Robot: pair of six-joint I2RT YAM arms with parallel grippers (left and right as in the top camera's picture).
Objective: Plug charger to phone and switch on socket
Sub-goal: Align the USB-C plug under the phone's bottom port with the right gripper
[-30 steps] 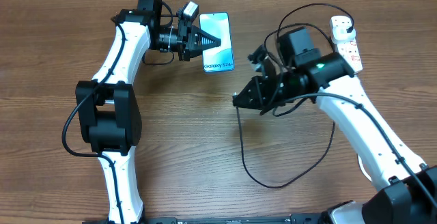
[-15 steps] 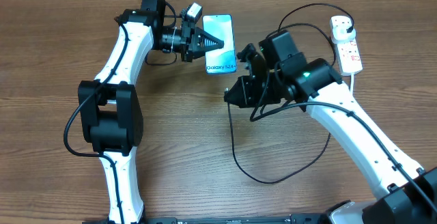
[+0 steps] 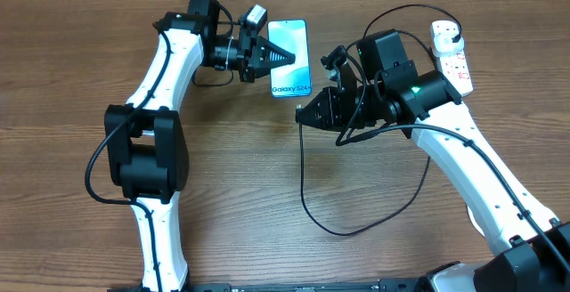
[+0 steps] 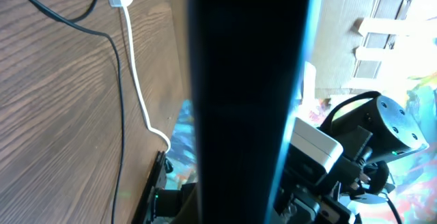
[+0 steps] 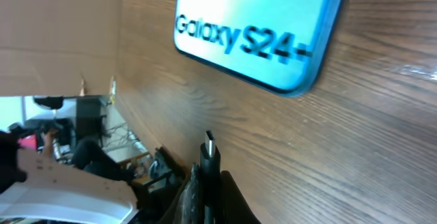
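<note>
Find the slim rectangular phone with the light teal "Galaxy S24+" screen at upper centre of the overhead frame. See it pinched at its left long edge by the closed fingers of the left gripper. Note the right gripper just below and right of it, fingers narrow and clamped on the small black connector tip of the long thin black charger cable.

Going by the right wrist view, aim that tip at the middle of the phone's short edge beneath the lettering; cannot make out the port itself. Square the connector to that edge first, then push slowly and straight along the phone's length. Brace with the left gripper against sliding. Leave slack in the cable loop at lower centre. Save the white elongated power strip with red switch markings, upper right, for afterwards.
</note>
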